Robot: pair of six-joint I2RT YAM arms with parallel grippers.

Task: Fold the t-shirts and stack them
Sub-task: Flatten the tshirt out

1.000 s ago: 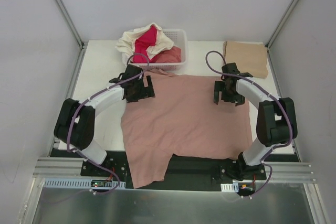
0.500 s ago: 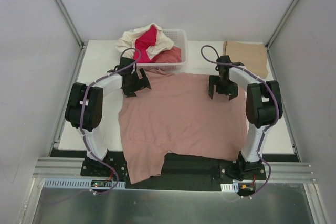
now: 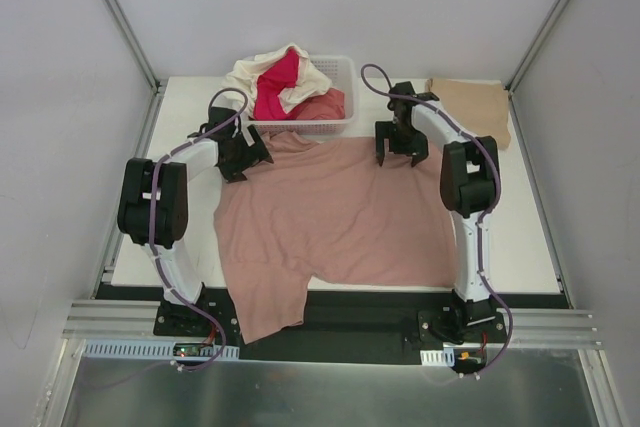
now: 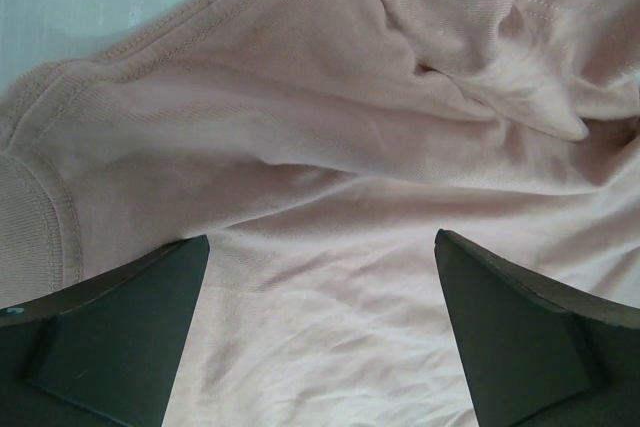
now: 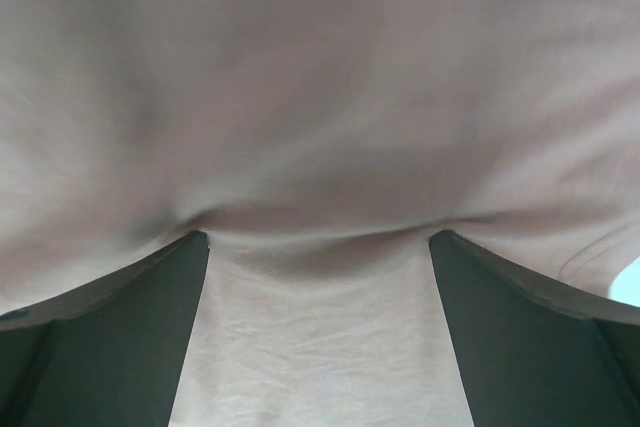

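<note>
A dusty-pink t-shirt (image 3: 330, 212) lies spread across the table, its far edge up against the basket and one part hanging over the near edge. My left gripper (image 3: 243, 152) rests open on the shirt's far left corner. In the left wrist view its gripper (image 4: 320, 237) has pink cloth (image 4: 330, 147) lying flat between wide jaws. My right gripper (image 3: 400, 144) rests open on the far right part. In the right wrist view the gripper (image 5: 318, 237) has cloth (image 5: 320, 97) bunched in a ridge just ahead of the tips. A folded tan t-shirt (image 3: 472, 107) lies at the back right.
A white lattice basket (image 3: 345, 67) at the back centre holds a cream tee (image 3: 250, 72), a magenta one (image 3: 280, 77) and a coral one (image 3: 322, 107). Bare white table (image 3: 180, 237) shows to the left and right of the pink shirt. Grey walls close in on the sides.
Both grippers have slid away from me toward the back of the table, jaws still wide. The pink shirt has shifted back and left with them, its far edge now at the basket.
</note>
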